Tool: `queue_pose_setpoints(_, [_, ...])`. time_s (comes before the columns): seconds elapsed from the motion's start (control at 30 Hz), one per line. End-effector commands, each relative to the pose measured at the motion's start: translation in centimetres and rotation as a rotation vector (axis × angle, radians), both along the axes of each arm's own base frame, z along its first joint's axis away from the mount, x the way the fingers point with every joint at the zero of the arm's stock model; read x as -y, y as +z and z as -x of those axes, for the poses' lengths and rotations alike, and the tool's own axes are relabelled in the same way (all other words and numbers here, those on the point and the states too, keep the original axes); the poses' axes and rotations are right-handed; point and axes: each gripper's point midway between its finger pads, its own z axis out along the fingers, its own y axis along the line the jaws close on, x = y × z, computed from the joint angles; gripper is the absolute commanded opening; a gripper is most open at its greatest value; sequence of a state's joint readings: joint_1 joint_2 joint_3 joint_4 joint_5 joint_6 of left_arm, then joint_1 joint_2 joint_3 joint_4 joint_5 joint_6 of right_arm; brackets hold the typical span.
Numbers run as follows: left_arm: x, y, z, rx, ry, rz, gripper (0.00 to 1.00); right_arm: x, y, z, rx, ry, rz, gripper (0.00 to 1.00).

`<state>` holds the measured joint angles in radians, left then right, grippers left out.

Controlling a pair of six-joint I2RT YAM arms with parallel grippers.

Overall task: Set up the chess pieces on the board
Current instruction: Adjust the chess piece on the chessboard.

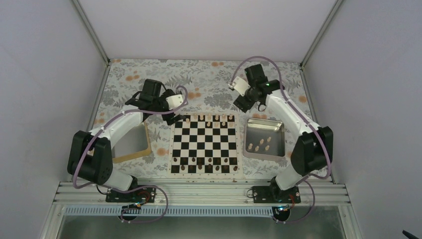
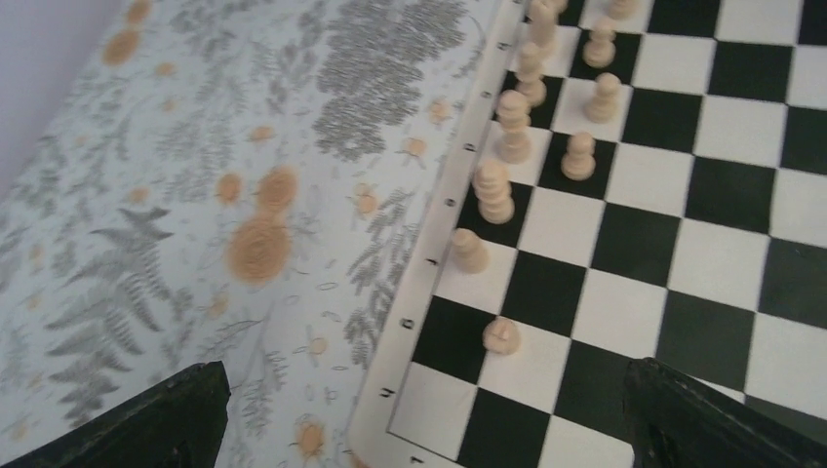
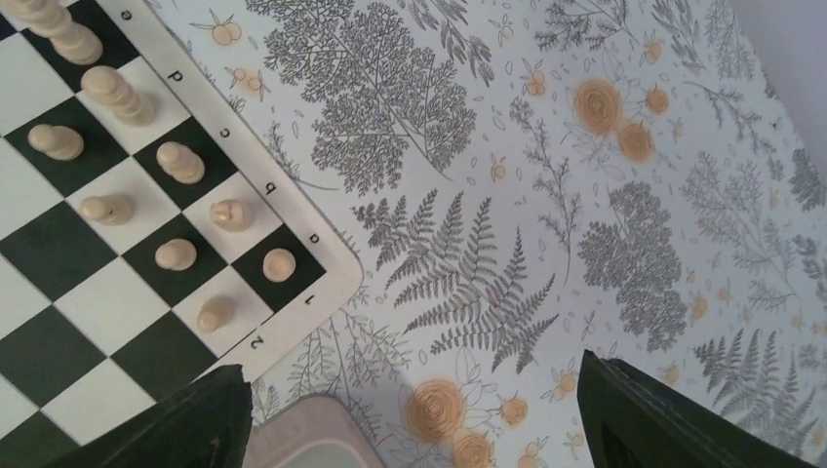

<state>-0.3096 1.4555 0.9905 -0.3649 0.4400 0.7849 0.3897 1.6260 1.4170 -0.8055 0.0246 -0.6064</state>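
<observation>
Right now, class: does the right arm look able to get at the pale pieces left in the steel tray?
Probably yes: the pale pieces lie uncovered in the steel tray, close beside the open, empty right gripper.

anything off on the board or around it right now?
Nothing tipped or spilled. One pale piece near the far-left corner of the board seems to sit on the line between two squares rather than centred. Several chess pieces lie in the steel tray on the right, so setup is unfinished.
</observation>
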Motion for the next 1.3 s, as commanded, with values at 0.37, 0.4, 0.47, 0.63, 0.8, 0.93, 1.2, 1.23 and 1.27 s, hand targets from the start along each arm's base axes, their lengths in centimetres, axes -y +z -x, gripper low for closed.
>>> queue_pose_setpoints(0.37, [4.0, -6.2, 0.7, -0.076, -0.188, -0.091, 0.73, 0.9, 0.6, -0.1, 0.051, 0.003, -0.169, 0.8])
queue_pose_setpoints(0.4, [4.1, -6.7, 0.6, -0.091, -0.188, -0.102, 0.7, 1.0, 0.3, -0.1, 0.044, 0.0, -0.163, 0.78])
queue_pose_setpoints(0.47, [4.4, -7.6, 0.5, -0.113, -0.19, -0.121, 0.67, 1.1, -0.2, -0.2, 0.035, -0.006, -0.154, 0.76])
queue_pose_setpoints(0.63, [4.9, -8.9, 0.4, -0.119, -0.199, -0.16, 0.65, 0.9, -0.2, -0.1, 0.031, 0.002, -0.16, 0.74])
queue_pose_setpoints(0.8, [4.8, -9.7, 0.1, -0.14, -0.194, -0.187, 0.57, 0.9, -0.5, 0.0, 0.024, 0.004, -0.157, 0.7])
queue_pose_setpoints(0.93, [4.6, -10.0, -0.2, -0.143, -0.174, -0.201, 0.52, 0.9, -0.7, 0.1, 0.017, 0.005, -0.155, 0.65])
queue_pose_setpoints(1.2, [4.0, -10.9, -0.2, -0.157, -0.159, -0.276, 0.46, 0.8, -1.0, 0.2, 0.007, 0.008, -0.149, 0.61])
queue_pose_setpoints(1.23, [3.9, -11.0, -0.1, -0.159, -0.161, -0.282, 0.45, 0.8, -1.0, 0.3, 0.007, 0.009, -0.149, 0.61])
queue_pose_setpoints(1.27, [3.9, -11.0, -0.1, -0.159, -0.161, -0.288, 0.43, 0.8, -1.0, 0.2, 0.007, 0.007, -0.149, 0.61])
